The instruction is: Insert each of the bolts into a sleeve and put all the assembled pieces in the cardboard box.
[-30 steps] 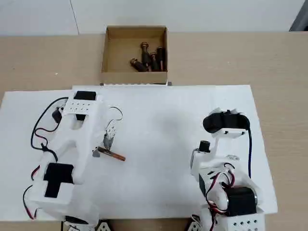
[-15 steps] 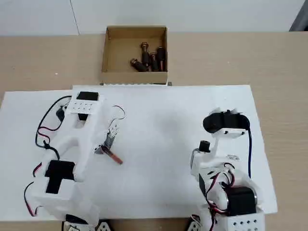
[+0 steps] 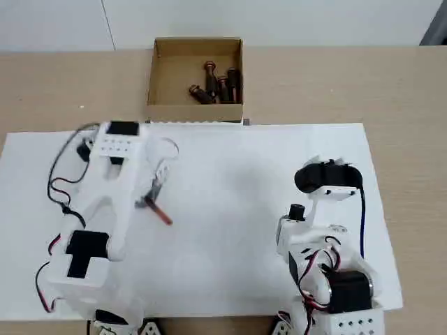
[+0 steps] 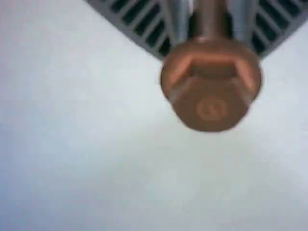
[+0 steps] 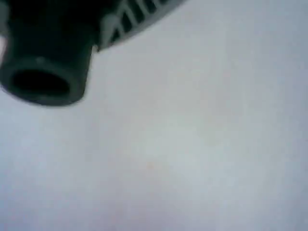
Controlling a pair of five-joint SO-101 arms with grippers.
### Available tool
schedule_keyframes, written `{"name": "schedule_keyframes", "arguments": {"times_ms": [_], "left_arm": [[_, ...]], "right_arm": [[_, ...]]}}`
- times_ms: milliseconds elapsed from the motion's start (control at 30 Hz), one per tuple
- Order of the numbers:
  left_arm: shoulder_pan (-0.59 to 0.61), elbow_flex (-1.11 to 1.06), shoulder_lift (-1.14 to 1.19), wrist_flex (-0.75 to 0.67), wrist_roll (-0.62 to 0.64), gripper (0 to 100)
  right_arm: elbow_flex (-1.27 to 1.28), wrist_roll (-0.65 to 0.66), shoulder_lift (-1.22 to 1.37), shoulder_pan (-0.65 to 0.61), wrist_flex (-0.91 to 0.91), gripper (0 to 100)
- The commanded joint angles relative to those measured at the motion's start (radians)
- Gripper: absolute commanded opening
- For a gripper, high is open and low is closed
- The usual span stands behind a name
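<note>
Left wrist view: bolt point(image 4: 211, 91) head blurred, shank cut off at pic edge. Right wrist view: sleeve point(image 5: 45, 62) blurred, partly out of frame. High view: assembled pcs point(image 3: 218, 85) in cardboard box point(image 3: 167, 70) number about four.

A pale wood counter point(image 3: 405, 84) lies under a white sheet point(image 3: 237, 174) spread across its near half; behind it stands a plain white wall point(image 3: 279, 21), evenly lit

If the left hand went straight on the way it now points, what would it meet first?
Most likely the white paper: the left hand, shut on a bolt, points down at the sheet with nothing between. How far above it hangs is unclear.
</note>
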State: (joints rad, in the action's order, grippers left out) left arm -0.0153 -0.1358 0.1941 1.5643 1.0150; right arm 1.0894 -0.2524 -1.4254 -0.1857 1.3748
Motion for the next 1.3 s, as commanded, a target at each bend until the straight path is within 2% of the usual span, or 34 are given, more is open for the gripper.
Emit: {"name": "schedule_keyframes", "arguments": {"times_ms": [0,133,333,400,533,700,833,1033,1167,1267], "left_arm": [[-0.023,0.182,-0.011,0.098,-0.071,1],[-0.066,0.374,-0.011,0.189,-0.169,1],[-0.092,0.591,-0.081,0.189,-0.356,1],[-0.109,0.61,-0.137,0.187,-0.408,1],[-0.166,0.587,-0.276,0.189,-0.419,1],[-0.213,0.478,-0.496,0.189,-0.433,1],[-0.207,0.332,-0.669,0.166,-0.555,1],[-0.132,0.073,-0.89,0.025,-0.629,1],[-0.101,-0.114,-1.008,-0.072,-0.635,1],[-0.084,-0.268,-1.114,-0.161,-0.664,1]], "right_arm": [[-0.044,0.008,-0.007,0.004,-0.024,0.3],[-0.083,0.012,-0.007,0.002,-0.024,0.3],[-0.091,0.074,-0.007,0.004,-0.022,0.3],[-0.091,0.081,-0.008,0.004,-0.022,0.3],[-0.091,0.087,-0.008,0.004,-0.021,0.3],[-0.091,0.087,-0.008,0.004,-0.015,0.3],[-0.091,0.11,-0.025,-0.001,-0.015,0.3],[-0.084,0.166,-0.13,-0.004,-0.025,0.3],[-0.083,0.173,-0.156,-0.007,-0.031,0.3],[-0.081,0.172,-0.162,-0.065,-0.03,0.3]]}}
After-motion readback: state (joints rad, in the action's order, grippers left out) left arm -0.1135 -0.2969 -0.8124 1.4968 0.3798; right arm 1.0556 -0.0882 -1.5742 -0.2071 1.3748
